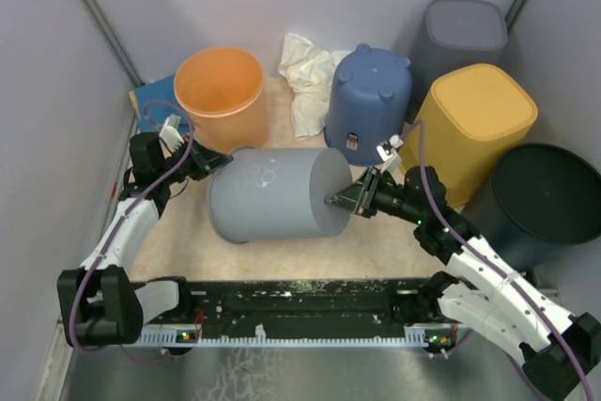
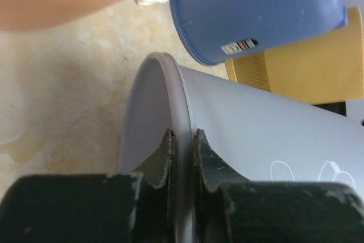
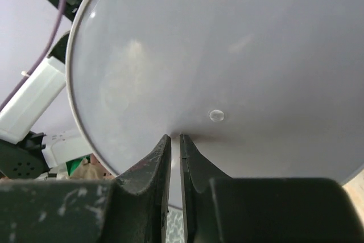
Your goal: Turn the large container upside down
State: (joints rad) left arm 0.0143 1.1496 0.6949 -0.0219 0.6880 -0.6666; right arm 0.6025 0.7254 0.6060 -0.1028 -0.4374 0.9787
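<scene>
Large container (image 1: 277, 192) amid five other bins (image 1: 220, 91)

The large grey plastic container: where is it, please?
Top view, centre: grey container lies sideways between left gripper and right gripper, beside the blue plastic bucket.

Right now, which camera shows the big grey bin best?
The top external view: the whole grey bin shows there, lying on its side. The left wrist view shows only its rim pinched by the left tool; the right wrist view shows only its flat base.
</scene>
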